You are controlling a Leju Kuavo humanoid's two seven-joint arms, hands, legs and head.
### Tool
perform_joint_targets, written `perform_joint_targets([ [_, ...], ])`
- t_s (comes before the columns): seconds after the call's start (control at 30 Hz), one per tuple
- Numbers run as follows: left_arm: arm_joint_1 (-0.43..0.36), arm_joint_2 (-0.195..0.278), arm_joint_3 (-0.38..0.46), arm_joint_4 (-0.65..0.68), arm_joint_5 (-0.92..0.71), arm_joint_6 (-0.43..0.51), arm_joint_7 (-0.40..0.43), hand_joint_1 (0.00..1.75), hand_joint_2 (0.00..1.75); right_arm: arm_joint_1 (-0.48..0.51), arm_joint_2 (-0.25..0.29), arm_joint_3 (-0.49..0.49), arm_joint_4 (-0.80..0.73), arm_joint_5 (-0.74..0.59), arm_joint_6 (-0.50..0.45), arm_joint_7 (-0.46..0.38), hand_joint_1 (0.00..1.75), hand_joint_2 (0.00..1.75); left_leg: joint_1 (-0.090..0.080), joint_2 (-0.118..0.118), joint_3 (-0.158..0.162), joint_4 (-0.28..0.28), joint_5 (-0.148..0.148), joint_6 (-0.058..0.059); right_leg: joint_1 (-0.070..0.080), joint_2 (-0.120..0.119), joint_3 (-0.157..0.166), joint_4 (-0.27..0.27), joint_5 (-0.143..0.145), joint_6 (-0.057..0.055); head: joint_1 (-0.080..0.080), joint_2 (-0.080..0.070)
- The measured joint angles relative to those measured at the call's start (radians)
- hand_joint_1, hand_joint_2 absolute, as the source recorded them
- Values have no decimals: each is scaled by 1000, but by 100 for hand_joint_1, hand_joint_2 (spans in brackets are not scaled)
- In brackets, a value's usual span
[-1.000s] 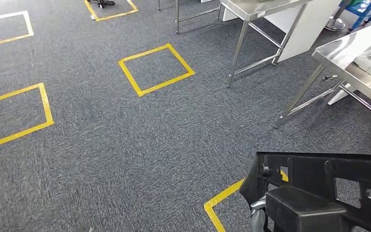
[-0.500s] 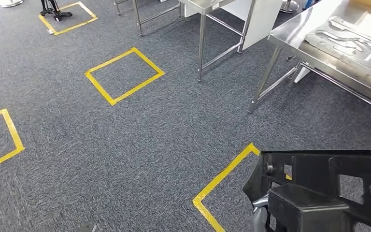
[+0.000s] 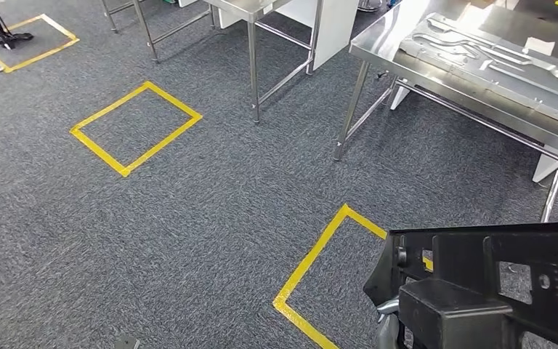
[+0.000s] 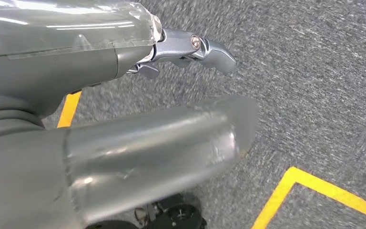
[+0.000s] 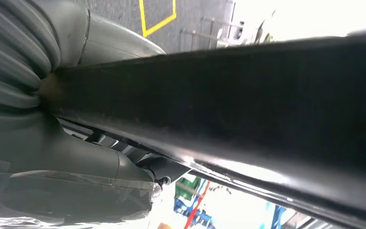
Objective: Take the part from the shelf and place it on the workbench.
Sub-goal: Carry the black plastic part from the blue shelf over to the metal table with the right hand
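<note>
A black part (image 3: 494, 283), a flat frame with square openings and a blocky piece at its front, was held low at the right of the head view, above the grey carpet floor (image 3: 211, 218). In the right wrist view the part (image 5: 248, 100) was seen as a long dark bar running across the picture, and the right hand (image 5: 71, 157) was closed around it, its grey thumb on one side of the bar and the rest of the hand on the other. A small silver piece of that hand (image 3: 386, 309) was visible under the near corner of the part in the head view.

The left hand (image 4: 171, 95) was seen over the carpet with nothing in it; its thick thumb and a darker finger (image 4: 205, 47) were held apart.

A steel counter (image 3: 407, 54) stood ahead and to the right, well apart from the part, and shaped metal pieces (image 3: 479, 51) lay on it. A second steel table (image 3: 261, 14) stood further to the left. Yellow tape squares (image 3: 134, 127) were marked on the floor, and one taped corner (image 3: 320, 262) lay just beside the part.
</note>
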Motion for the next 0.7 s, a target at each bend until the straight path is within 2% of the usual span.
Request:
perform_joint_targets([
  [0.07,6,0,0,0,3,-6,0,0,0,-1,0,0,0,0,0,3,175,175,-3,30,0,0,-3,3,-3,-32,-64,119,-48,6,3,0],
  [0.1,7,1,0,0,5,-9,0,0,0,-1,-1,0,0,0,0,4,175,175,-4,44,1,0,-5,3,-4,-38,-79,145,-48,6,3,0],
  [0.13,8,1,0,0,8,-12,0,0,0,-1,-1,0,0,0,0,5,175,175,-5,58,3,0,-8,2,-5,-42,-76,134,-29,5,3,0],
  [0.17,7,1,0,0,11,-15,0,0,0,-1,-1,0,0,0,0,6,175,175,-6,70,7,0,-11,1,-3,-50,-53,88,3,0,3,0],
  [0.23,6,0,0,0,16,-17,0,0,0,-2,-2,1,0,0,0,8,175,175,-9,92,18,-1,-19,-4,8,-95,17,-46,63,-17,3,0],
  [0.27,6,-1,0,0,17,-18,0,0,0,-3,-2,2,0,0,0,9,175,175,-11,102,22,-1,-22,-8,15,-114,40,-92,76,-25,3,0],
  [0.3,6,-2,0,0,17,-18,1,0,0,-4,-2,4,0,0,0,11,175,175,-13,113,25,-2,-25,-12,20,-125,51,-116,78,-31,2,0],
  [0.37,5,-3,0,0,17,-18,2,0,0,-3,-2,6,0,-1,1,14,175,175,-16,137,35,-9,-29,-22,22,-105,51,-124,77,-37,2,0],
  [0.4,3,-3,0,0,17,-18,2,0,0,-1,-2,6,0,-1,1,15,175,175,-16,137,41,-9,-33,-27,19,-91,55,-132,81,-40,2,0],
  [0.43,2,-3,0,0,17,-19,3,0,0,-1,-3,6,0,-1,2,16,175,175,-15,120,41,3,-45,-31,14,-79,62,-142,85,-44,0,0],
  [0.47,1,-3,0,0,16,-20,3,0,0,-2,-3,7,0,-1,3,17,175,175,-15,93,31,34,-65,-33,9,-67,69,-151,89,-48,-2,0],
  [0.53,6,-2,0,0,16,-22,6,0,0,-5,-3,9,0,-1,5,20,175,175,-11,31,-25,155,-125,-37,3,-42,75,-157,91,-54,-5,0],
  [0.57,10,-2,1,0,16,-23,8,0,0,-5,-3,9,1,-1,7,21,175,175,-10,18,-59,218,-147,-39,3,-26,76,-156,90,-55,-6,0],
  [0.6,14,-2,1,0,16,-23,10,0,0,-5,-3,9,3,-2,8,22,175,175,-10,12,-84,257,-152,-42,3,-9,77,-155,89,-55,-6,0],
  [0.63,16,-2,1,0,15,-24,12,0,0,-5,-3,9,5,-2,9,23,175,175,-10,10,-93,258,-134,-43,3,8,78,-153,88,-54,-6,0],
  [0.67,17,-2,1,-1,14,-24,13,0,0,-5,-3,9,6,-2,10,24,175,175,-9,5,-84,220,-97,-44,2,24,80,-149,85,-51,-6,0],
  [0.7,18,-2,1,-1,13,-24,14,0,0,-5,-3,9,7,-3,11,25,175,175,-6,-9,-62,153,-52,-44,1,39,81,-144,81,-48,-6,0],
])
